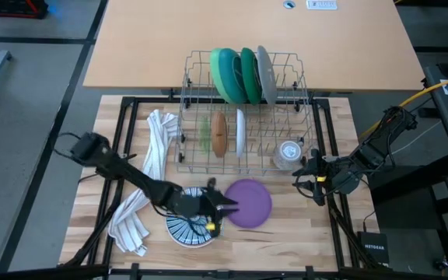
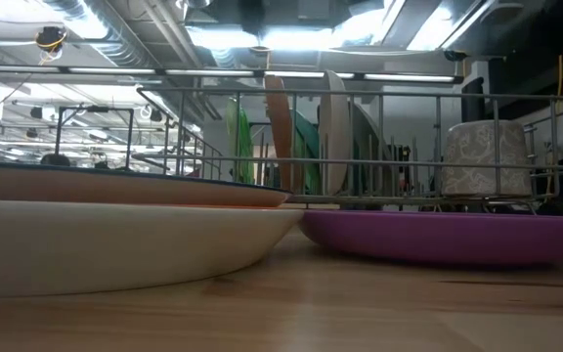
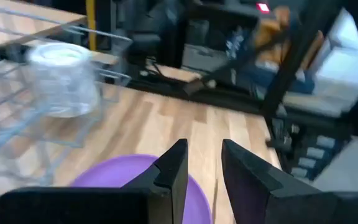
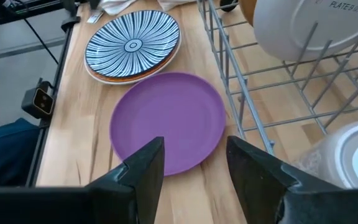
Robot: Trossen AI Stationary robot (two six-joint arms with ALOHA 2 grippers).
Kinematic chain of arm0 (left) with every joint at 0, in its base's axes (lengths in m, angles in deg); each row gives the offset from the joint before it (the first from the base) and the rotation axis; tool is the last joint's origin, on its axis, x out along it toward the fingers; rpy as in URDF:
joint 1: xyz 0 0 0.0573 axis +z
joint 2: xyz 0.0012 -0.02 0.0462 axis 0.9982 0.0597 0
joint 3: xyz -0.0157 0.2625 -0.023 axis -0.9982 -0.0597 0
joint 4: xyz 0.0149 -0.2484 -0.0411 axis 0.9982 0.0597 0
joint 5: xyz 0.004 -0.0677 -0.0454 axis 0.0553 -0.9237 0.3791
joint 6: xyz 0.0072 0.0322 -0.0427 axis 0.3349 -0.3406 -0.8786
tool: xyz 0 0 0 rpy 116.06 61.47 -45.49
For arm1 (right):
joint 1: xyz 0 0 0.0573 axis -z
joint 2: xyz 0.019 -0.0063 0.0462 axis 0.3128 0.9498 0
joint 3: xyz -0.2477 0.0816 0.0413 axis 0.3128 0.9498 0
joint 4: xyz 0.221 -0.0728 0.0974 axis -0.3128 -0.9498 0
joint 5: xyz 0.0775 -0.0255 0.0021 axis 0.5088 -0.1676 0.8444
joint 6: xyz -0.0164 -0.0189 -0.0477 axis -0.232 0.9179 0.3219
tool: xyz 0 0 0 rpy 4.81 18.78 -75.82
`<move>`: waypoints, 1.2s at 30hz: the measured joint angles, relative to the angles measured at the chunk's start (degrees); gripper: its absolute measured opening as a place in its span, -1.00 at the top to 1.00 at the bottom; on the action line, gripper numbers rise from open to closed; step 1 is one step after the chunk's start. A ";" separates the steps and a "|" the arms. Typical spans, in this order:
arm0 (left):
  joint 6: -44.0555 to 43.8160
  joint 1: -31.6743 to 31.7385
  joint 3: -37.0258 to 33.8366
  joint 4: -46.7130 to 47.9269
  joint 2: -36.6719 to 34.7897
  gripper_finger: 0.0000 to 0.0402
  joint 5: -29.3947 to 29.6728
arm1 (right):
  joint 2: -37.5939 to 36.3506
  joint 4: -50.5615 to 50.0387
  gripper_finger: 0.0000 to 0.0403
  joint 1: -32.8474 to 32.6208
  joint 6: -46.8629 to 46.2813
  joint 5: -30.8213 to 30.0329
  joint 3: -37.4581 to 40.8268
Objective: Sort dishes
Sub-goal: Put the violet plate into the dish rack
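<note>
The purple plate point(image 1: 248, 203) lies flat on the table, in front of the rack point(image 1: 243, 117) – just beside the left gripper point(image 1: 225, 207), whose fingers stand a little apart and hold nothing. The right gripper point(image 1: 302, 173) is partly open, empty and farther from the plate, so I judge the left arm should take it.

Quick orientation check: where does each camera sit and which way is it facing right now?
High: overhead, straight down on rack, both arms.
Low: table height, level across striped plate to the rack; no arm shows.
Left wrist: past left tool, open, over purple plate, facing the cup.
Right wrist: past right tool, open, facing the purple plate.
All four share the purple plate.
</note>
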 joint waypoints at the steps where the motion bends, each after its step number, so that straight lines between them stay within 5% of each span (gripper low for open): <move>1: 1.08 -0.13 1.20 0.05 1.94 0.56 -1.05 | 0.00 0.11 0.11 0.00 0.01 0.10 0.00; 6: 2.54 0.48 10.03 9.19 9.51 0.56 -9.77 | 0.01 0.33 0.11 0.00 -0.03 0.16 0.00; 11: 5.93 1.25 21.90 31.78 14.83 0.56 -11.36 | 0.01 0.36 0.11 0.00 -0.04 0.16 0.00; 15: 7.62 1.25 28.27 41.17 17.86 0.56 -13.02 | 0.03 0.35 0.11 0.00 -0.07 0.17 0.00; 26: 16.81 0.65 30.74 42.36 21.86 0.52 -16.83 | 0.03 0.29 0.11 0.00 -0.11 2.26 0.00; 36: 13.35 2.45 30.73 42.21 23.22 0.15 -18.27 | 0.01 0.28 0.11 0.00 -0.09 2.26 0.00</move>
